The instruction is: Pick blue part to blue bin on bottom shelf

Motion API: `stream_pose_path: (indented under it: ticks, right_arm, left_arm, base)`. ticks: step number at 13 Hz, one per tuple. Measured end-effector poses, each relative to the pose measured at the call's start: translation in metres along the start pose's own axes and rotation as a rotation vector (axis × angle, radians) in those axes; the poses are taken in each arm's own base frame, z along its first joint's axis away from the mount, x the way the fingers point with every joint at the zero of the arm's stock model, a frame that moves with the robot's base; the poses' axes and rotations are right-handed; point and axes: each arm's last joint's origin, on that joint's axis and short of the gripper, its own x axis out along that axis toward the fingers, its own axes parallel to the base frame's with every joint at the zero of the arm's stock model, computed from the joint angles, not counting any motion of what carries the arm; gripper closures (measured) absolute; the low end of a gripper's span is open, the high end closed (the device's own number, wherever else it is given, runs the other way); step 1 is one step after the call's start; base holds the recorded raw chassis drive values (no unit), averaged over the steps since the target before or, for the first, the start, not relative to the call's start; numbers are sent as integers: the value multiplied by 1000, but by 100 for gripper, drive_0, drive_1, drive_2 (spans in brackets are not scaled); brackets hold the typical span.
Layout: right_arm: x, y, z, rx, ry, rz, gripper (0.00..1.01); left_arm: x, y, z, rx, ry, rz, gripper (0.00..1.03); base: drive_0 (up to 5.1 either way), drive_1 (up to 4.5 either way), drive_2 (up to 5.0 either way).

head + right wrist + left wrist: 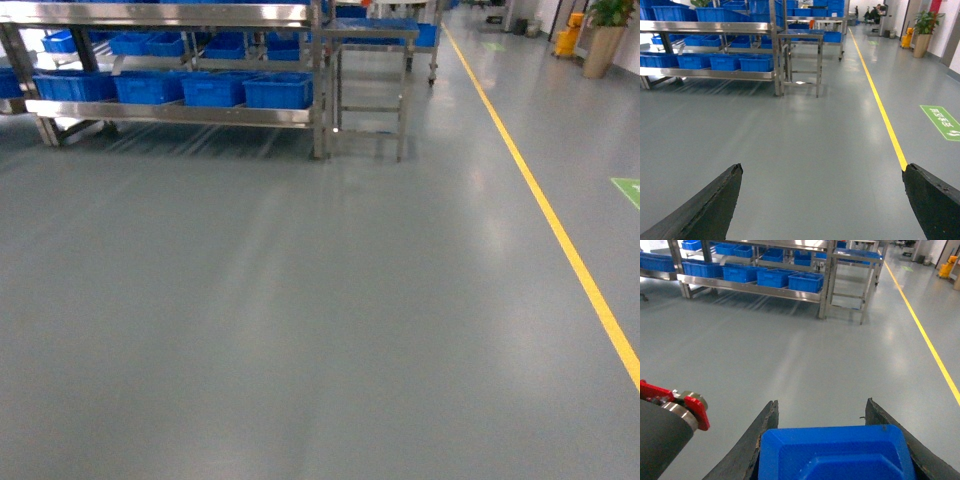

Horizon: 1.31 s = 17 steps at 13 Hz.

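Note:
My left gripper (822,402) is shut on the blue part (837,452), a smooth bright-blue plastic block with bevelled edges that fills the space between the dark fingers. It hangs above the grey floor. Far ahead at the left stands a steel rack, and its bottom shelf (170,113) carries a row of several blue bins (278,91), also seen in the left wrist view as blue bins (805,282). My right gripper (823,167) is open with only floor between its fingers. Neither gripper shows in the head view.
A small steel stand (370,40) adjoins the rack's right end. A yellow floor line (560,240) runs along the right, with a green floor mark (628,190) beyond it. A potted plant (603,45) stands far right. Grey floor stretches between me and the rack.

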Motion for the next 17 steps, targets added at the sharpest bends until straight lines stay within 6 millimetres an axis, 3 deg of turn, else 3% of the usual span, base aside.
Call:
stream_pose_path:
  ticks: [10, 17]
  right_arm:
    - [0, 0, 0, 0, 0, 0, 3]
    - [0, 0, 0, 0, 0, 0, 3]
  left_arm:
    - [0, -1, 0, 3, 4, -5, 60]
    - [0, 0, 0, 0, 0, -1, 60]
  base:
    - [-114, -114, -114]
    - [-5, 416, -427]
